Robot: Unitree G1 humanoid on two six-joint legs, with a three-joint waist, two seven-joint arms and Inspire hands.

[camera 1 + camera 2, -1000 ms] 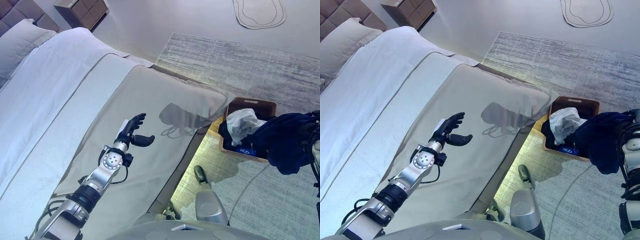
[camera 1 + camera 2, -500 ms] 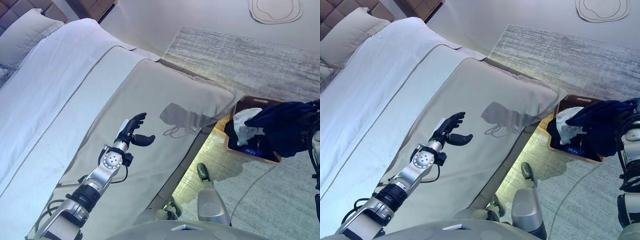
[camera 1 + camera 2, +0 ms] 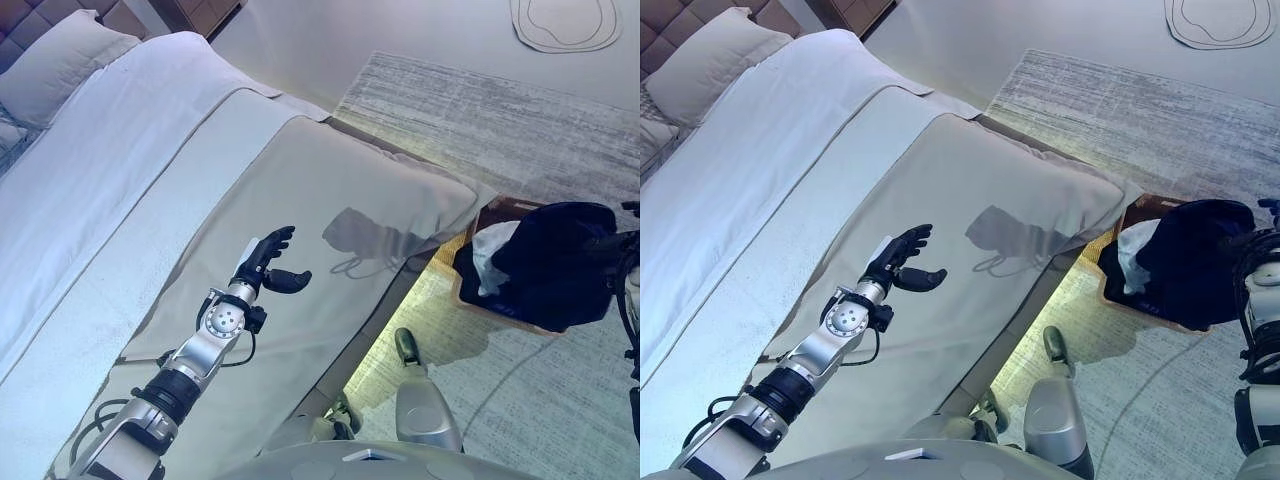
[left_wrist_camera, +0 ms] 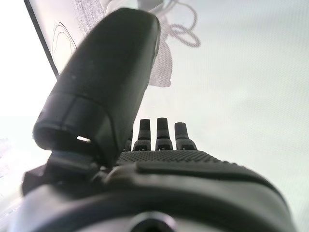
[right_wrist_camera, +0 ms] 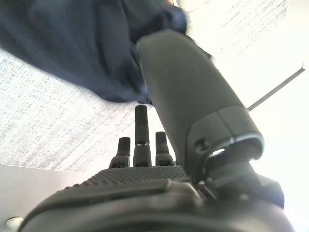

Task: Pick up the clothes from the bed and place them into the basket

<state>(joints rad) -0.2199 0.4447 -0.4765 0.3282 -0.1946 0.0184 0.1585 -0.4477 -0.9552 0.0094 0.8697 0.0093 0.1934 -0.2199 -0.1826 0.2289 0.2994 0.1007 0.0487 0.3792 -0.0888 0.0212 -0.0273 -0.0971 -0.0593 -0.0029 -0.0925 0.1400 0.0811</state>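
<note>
Right hand (image 5: 159,193) fingers straight, touching limp navy garment (image 3: 555,260) over woven basket (image 3: 478,300); left hand (image 3: 268,262) relaxed, empty.

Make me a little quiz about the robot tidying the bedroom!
1. True or false: the left hand over the bed holds a piece of clothing.
2. Where does the basket stand? A: on the pillow. B: on the rug beside the bed. C: on a chair.
3. Fill the gap: the big garment over the basket is dark ____.

Key: 1 false, the hand is open and empty. 2 B. 3 blue.
</note>
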